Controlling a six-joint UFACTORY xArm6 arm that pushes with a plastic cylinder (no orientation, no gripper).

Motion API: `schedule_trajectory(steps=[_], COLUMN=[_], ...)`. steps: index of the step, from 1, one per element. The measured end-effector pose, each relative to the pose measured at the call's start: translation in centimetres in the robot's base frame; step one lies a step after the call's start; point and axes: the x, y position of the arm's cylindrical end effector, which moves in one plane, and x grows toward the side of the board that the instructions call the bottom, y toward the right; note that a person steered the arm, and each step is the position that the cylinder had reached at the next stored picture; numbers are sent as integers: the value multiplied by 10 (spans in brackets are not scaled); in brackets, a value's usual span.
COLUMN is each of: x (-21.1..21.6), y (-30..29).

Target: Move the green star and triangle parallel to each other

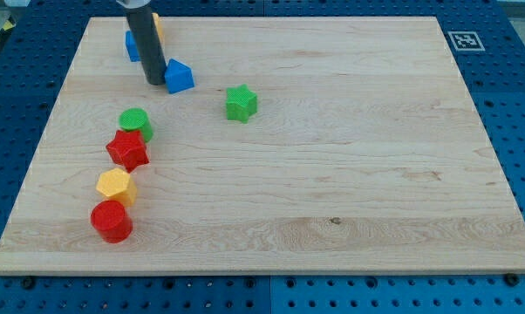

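Observation:
The green star [241, 103] lies on the wooden board, left of centre in the upper half. A blue triangle-like block [179, 77] lies to its left. My tip [154, 82] is on the board right beside the blue triangle's left edge, about touching it. The rod rises to the view's top. A blue block [132, 45] and a yellow block [156, 23] sit behind the rod, partly hidden.
Down the view's left side stand a green round block [135, 124], a red star [127, 150], a yellow hexagon [116, 186] and a red round block [112, 221]. The wooden board [350, 174] lies on a blue pegboard table. A marker tag [462, 40] sits at its top right corner.

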Motion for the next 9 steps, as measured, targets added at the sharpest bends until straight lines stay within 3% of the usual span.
schedule_trajectory(steps=[3,6,9], x=[0,-21,41], y=[118,156,189])
